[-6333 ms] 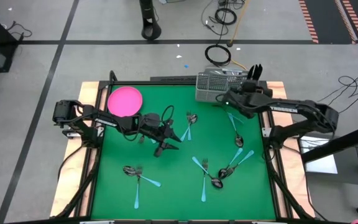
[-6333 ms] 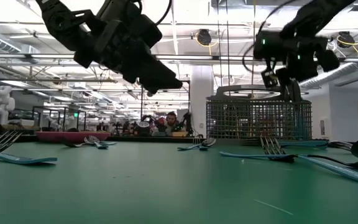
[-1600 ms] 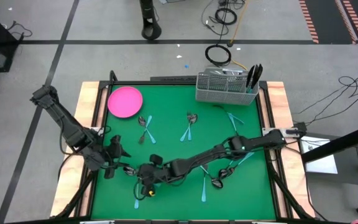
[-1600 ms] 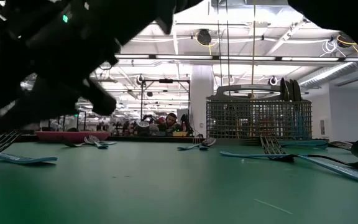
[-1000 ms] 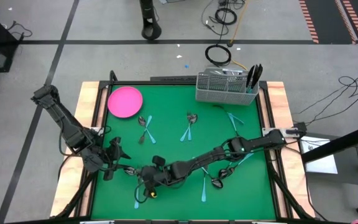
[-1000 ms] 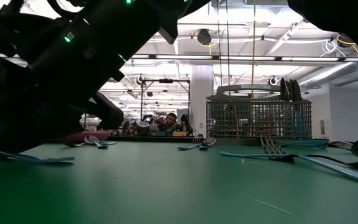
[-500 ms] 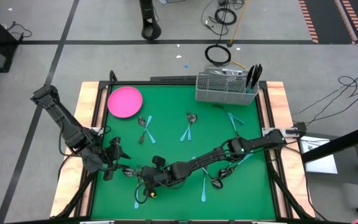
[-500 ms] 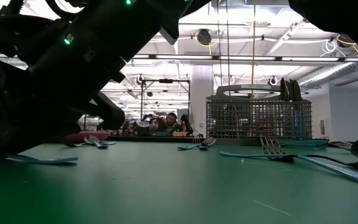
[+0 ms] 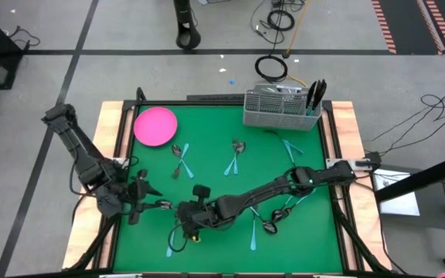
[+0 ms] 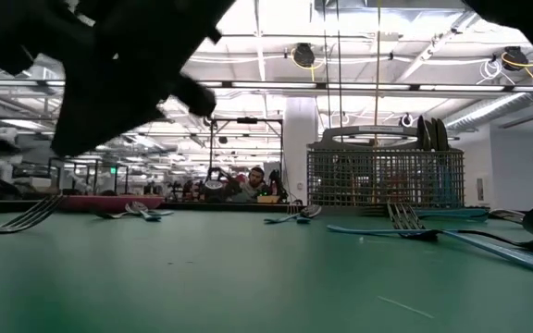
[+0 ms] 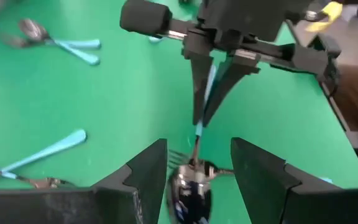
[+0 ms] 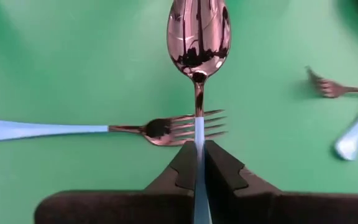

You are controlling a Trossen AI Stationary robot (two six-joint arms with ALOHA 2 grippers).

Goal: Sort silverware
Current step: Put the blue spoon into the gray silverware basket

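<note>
My right gripper (image 9: 185, 230) reaches across the green table to its near left part and is shut on a spoon (image 12: 198, 37) with a light-blue handle and a shiny dark bowl. Under the spoon a fork (image 12: 166, 129) with a light-blue handle lies flat on the cloth. My left gripper (image 9: 151, 204) hangs just left of it, open and with nothing between its fingers (image 11: 148, 174), which point at the spoon's bowl (image 11: 188, 193). More silverware lies scattered over the table (image 9: 236, 154). My right gripper pinches the spoon's light-blue handle (image 12: 198, 144) between its two fingers, close to where the blue meets the metal neck. The fingers (image 11: 199, 87) slant down from the table's right side and lie along the handle. The spoon sticks out past the fingertips, bowl end lowest, over the fork.
A silver wire-mesh caddy (image 9: 280, 108) with dark utensils stands at the far right edge. A round pink plate (image 9: 155, 126) lies at the far left. Loose pieces lie mid-table (image 9: 180, 158), at the right (image 9: 292, 158) and near right (image 9: 273, 220).
My right gripper has shut on the spoon's handle and risen, lifting the spoon up from the cloth over the fork. In the low view its dark bulk has gone up off the table's left part, and the fork's tines show there now.
</note>
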